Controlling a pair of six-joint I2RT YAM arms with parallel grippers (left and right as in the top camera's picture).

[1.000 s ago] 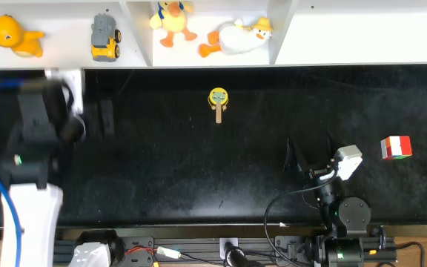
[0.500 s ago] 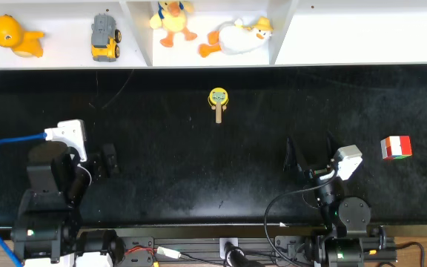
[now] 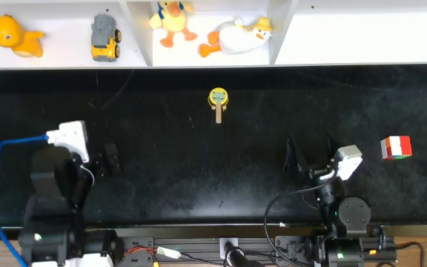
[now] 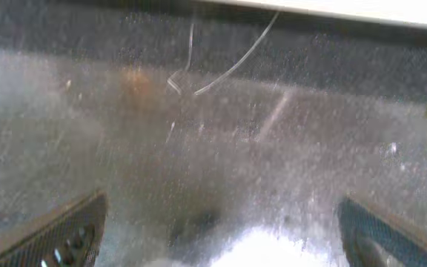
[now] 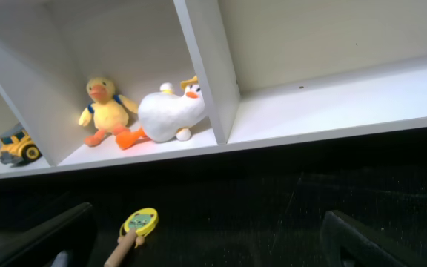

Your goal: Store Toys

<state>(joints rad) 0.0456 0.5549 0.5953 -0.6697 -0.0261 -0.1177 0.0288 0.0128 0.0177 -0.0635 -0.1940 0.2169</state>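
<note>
the left arm (image 3: 54,178) stood folded low near its base at the left of the black table (image 3: 199,185), with its wrist pointing toward the middle. the left gripper (image 4: 222,211) hung well above the table with its two fingers (image 4: 65,233) spread wide apart and nothing between them. the right arm (image 3: 339,211) was folded at its base too. the right gripper (image 5: 207,219) faced the white shelf (image 3: 347,44), fingers also wide apart and holding nothing.

the small yellow paddle toy (image 3: 218,103) lay on the table near the shelf, around the middle, well apart from both grippers. the red and white cube (image 3: 396,147) lay on the table at the far right, beside the right arm. in the left compartment of the shelf were an orange duck (image 3: 15,35) and a toy truck (image 3: 105,37). in the middle compartment a yellow plush duck (image 3: 173,18) was just beside a white plush goose (image 3: 237,37).

compared with one second before, the left arm had pulled back from the shelf edge toward its base, and since half a second ago it had moved only a little lower. the right arm and all toys had kept their places.
</note>
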